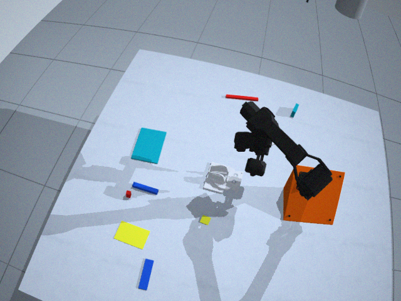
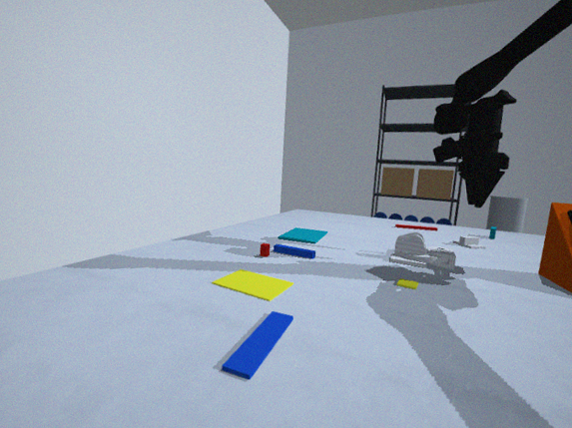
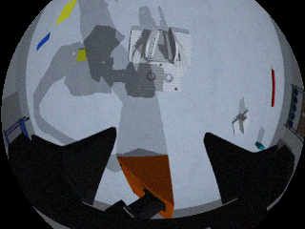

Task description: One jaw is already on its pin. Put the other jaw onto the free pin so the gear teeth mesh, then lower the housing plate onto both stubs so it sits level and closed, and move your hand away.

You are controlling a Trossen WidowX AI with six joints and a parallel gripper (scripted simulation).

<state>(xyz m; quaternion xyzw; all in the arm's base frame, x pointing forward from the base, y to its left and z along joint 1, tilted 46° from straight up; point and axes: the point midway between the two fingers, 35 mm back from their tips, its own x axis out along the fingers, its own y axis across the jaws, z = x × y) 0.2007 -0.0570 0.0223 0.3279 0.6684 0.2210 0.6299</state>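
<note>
The pale grey housing plate lies over the rear of the two jaws and looks about level. Two round stubs show at its face, the left stub in shadow and the right stub in light. The curved jaws stand side by side in front of the plate. Their pins and gear teeth are hidden under it. The ribbed base lies beneath. My gripper is open and empty, raised well above the assembly and touching nothing.
The orange block stands by the arm's base. A small white piece lies apart from the assembly. A small yellow tile lies close by. A red bar lies farther back.
</note>
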